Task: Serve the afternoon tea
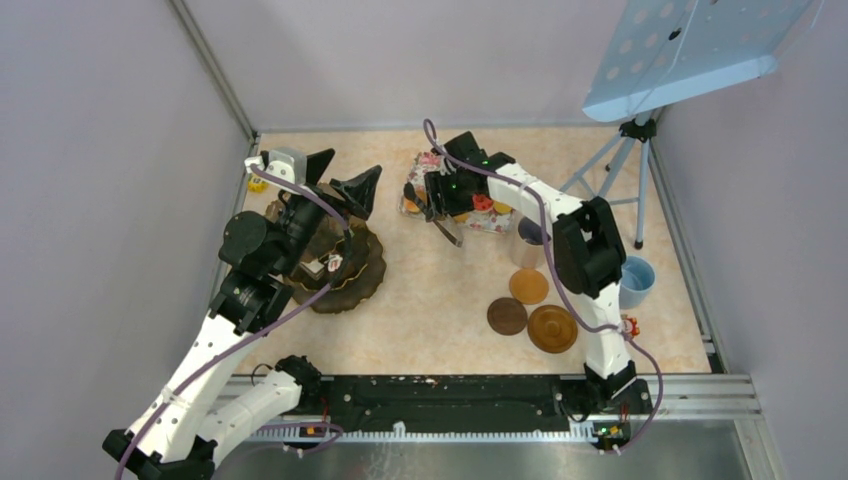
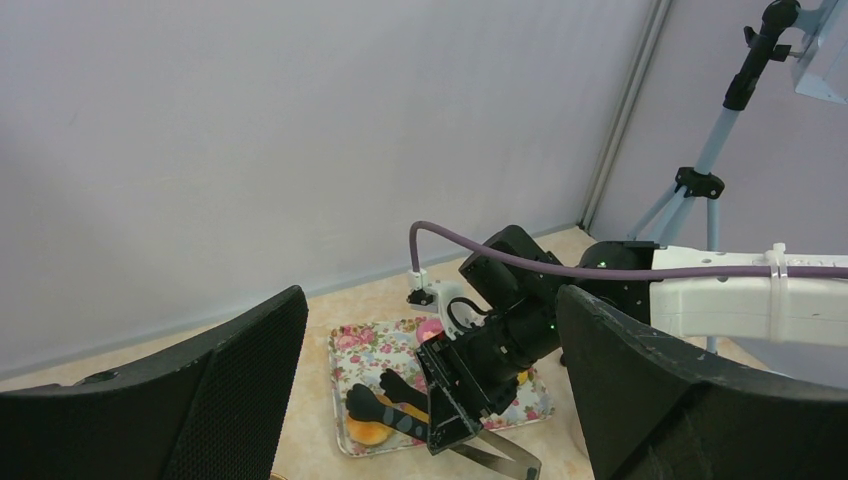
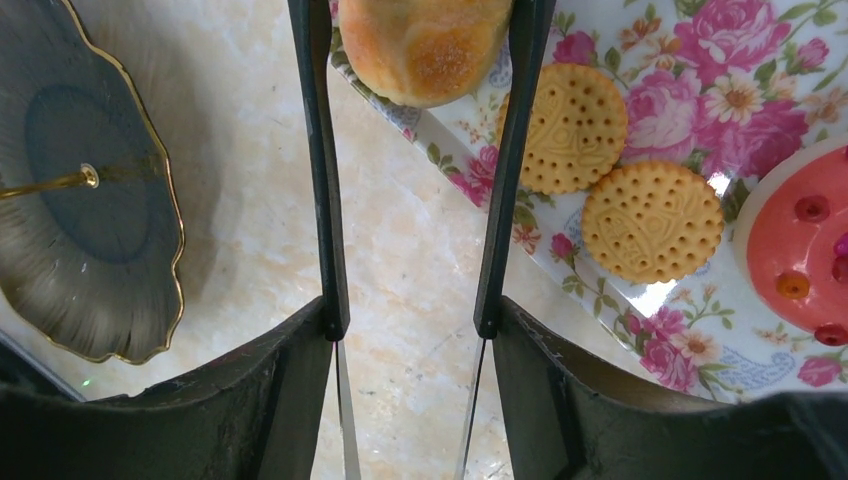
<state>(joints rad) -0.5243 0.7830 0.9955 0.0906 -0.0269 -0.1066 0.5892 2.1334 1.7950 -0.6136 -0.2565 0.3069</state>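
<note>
Right hand (image 3: 410, 335) hangs over tray (image 3: 760, 110); tongs (image 3: 320, 150) apparently pinch bun (image 3: 425, 45).

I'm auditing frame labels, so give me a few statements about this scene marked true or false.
The right gripper holds the black tongs. True.
The tongs flank a round biscuit. False: they flank a golden cake; the two biscuits lie beside it.
The left gripper is shut on a mug. False: it is open and empty.
Both biscuits lie on the rose-patterned tray. True.
The light-blue mug stands on the tray. False: it stands on the table, apart from it.
</note>
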